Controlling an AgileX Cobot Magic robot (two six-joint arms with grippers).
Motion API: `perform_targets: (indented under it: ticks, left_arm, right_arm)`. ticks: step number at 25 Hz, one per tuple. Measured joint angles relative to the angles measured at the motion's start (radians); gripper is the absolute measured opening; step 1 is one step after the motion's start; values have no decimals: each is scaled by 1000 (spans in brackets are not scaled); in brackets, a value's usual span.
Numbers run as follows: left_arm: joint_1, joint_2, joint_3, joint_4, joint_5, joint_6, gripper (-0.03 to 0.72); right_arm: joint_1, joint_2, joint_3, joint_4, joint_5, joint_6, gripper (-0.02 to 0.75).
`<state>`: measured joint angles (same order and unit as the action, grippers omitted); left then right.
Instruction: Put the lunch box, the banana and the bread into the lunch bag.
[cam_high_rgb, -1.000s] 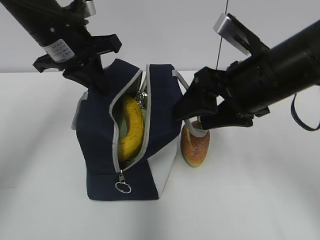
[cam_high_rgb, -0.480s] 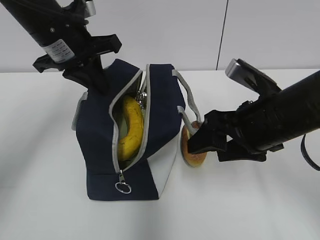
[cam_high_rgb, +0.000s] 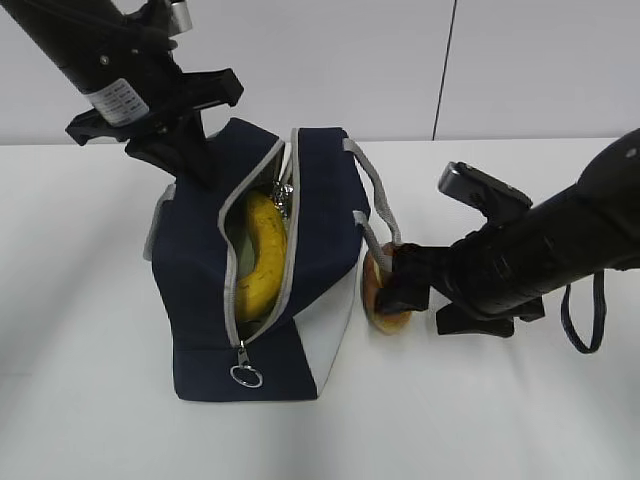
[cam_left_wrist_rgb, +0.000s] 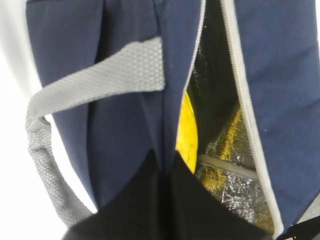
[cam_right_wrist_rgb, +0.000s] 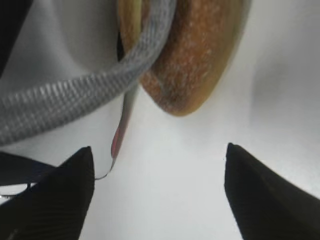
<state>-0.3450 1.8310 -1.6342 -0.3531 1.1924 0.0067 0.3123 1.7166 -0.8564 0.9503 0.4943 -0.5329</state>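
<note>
The navy lunch bag (cam_high_rgb: 200, 270) stands on the white table with its zipper open. The yellow banana (cam_high_rgb: 262, 255) lies inside it and also shows in the left wrist view (cam_left_wrist_rgb: 187, 131) against the silver lining. A pale green edge beside the banana may be the lunch box; I cannot tell. My left gripper (cam_high_rgb: 195, 165) is shut on the bag's left flap (cam_left_wrist_rgb: 125, 125) and holds the opening apart. The golden-brown bread (cam_high_rgb: 385, 300) stands on the table against the bag's white side, under a grey handle (cam_right_wrist_rgb: 75, 95). My right gripper (cam_right_wrist_rgb: 157, 167) is open, low at the table, just short of the bread (cam_right_wrist_rgb: 195, 60).
The metal ring pull (cam_high_rgb: 246, 374) hangs at the bag's front bottom. The grey handle (cam_high_rgb: 375, 205) loops over the bread. A dark strap (cam_high_rgb: 580, 320) hangs from my right arm. White table (cam_high_rgb: 500, 420) lies in front and to the right.
My right arm has dropped from above the bread down to table height and now points at the bread from the right. The left gripper and the bag have not moved.
</note>
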Motion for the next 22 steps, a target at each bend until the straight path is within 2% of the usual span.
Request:
perform_targets:
  ticks: [3, 6, 15, 22]
  left_arm:
    - [0, 0, 0, 1, 0, 0, -3]
    - [0, 0, 0, 1, -1, 0, -3]
    - [0, 0, 0, 1, -3, 0, -3]
    - [0, 0, 0, 1, -3, 0, -3]
  right_arm:
    - [0, 21, -31, 2, -29, 0, 643]
    - [0, 44, -68, 4, -44, 0, 657]
    - [0, 178, -187, 6, -51, 0, 657]
    - [-12, 215, -210, 6, -74, 0, 645]
